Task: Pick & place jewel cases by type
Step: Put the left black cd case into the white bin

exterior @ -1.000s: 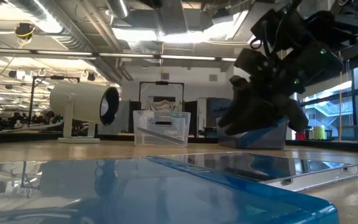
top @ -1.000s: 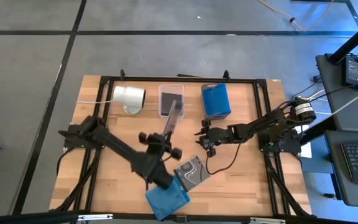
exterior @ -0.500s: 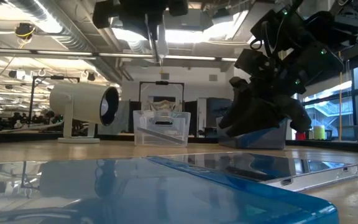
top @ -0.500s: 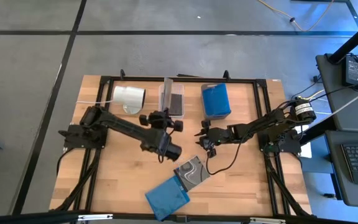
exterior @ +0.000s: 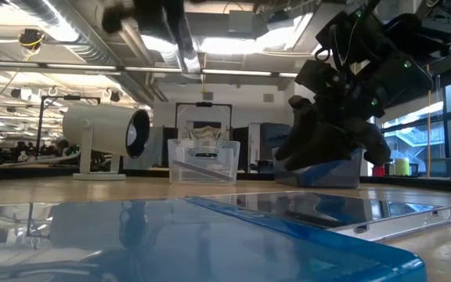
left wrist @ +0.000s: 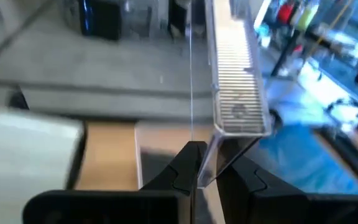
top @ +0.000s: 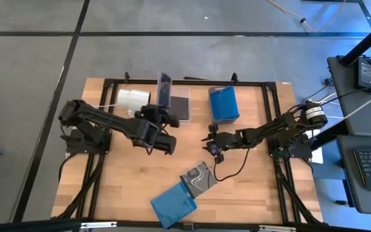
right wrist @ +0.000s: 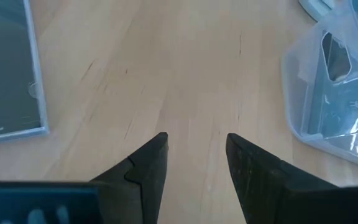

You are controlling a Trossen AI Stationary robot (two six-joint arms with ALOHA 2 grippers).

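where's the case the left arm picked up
In the high view the dark jewel case stands on edge in the left tool, between the white cylinder and the clear bin.

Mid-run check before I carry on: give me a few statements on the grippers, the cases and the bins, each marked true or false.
1. The left gripper is shut on a jewel case. True.
2. The right gripper holds a case. False: its jaws are open over bare table.
3. Two cases lie near the table's front edge. True: a blue case and a dark swirl-art case.
4. The bin with blue cases is empty. False: blue fills it.
5. The white cylinder stands right of both bins. False: it lies left of them.
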